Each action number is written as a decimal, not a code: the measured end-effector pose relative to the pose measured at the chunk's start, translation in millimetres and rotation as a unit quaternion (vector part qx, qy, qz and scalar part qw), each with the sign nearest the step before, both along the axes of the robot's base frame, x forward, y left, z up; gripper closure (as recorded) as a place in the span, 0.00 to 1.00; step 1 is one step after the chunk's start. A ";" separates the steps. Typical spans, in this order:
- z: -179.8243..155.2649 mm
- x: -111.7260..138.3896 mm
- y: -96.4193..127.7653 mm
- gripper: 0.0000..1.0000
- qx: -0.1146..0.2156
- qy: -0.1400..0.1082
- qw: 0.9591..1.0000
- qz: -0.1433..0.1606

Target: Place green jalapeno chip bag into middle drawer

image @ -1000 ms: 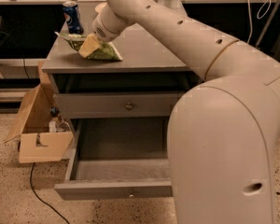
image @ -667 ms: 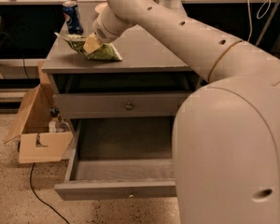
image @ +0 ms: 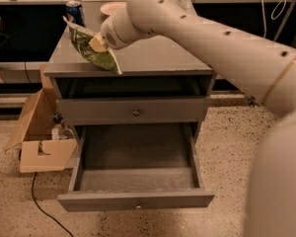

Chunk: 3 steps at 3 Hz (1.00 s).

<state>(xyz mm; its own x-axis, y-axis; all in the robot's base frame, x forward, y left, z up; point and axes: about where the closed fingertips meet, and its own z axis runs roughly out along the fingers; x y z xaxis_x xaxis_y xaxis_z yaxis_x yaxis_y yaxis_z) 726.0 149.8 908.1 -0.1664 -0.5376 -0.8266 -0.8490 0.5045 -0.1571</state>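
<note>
Gripper (image: 99, 42) is clamped on the chip bag (image: 91, 53), low over the front left of the cabinet top, not yet out over the open drawer (image: 135, 200). Grab looks done; carrying it down and dropping it in is left.

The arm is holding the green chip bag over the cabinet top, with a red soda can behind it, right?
Not quite: the soda can is blue, as the camera view shows. The gripper, above the front left of the cabinet top, does hold the green chip bag in its jaws.

Cream arm (image: 212, 38), gripper (image: 99, 42) on chip bag (image: 95, 57)
</note>
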 end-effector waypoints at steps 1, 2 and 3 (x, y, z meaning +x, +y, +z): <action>32.3 -50.9 -9.8 1.00 0.105 -0.041 0.993 0.022; 49.0 -88.3 -24.4 1.00 0.154 -0.052 0.986 0.045; 68.0 -100.3 -40.5 1.00 0.164 -0.075 0.983 0.045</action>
<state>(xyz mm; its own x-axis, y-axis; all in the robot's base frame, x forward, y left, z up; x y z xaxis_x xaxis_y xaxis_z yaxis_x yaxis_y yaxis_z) 625.7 109.3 976.1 0.0057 -0.2458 -0.9693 -0.8719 0.4734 -0.1251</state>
